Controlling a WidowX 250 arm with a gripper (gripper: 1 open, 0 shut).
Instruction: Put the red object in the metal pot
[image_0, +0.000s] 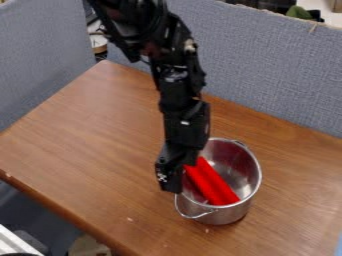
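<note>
The red object (210, 183) lies slanted inside the metal pot (250, 165), which stands on the wooden table at the front right. My gripper (167, 181) hangs from the black arm at the pot's left rim, right beside the upper end of the red block. Its fingers are small and dark against the pot wall, and the gap between them cannot be made out. I cannot tell whether the fingers touch the block.
The wooden table (94, 130) stretches left and back from the pot, with its front edge running slantwise to the lower left of the pot. Grey partition walls (267, 70) stand along the back and the left side.
</note>
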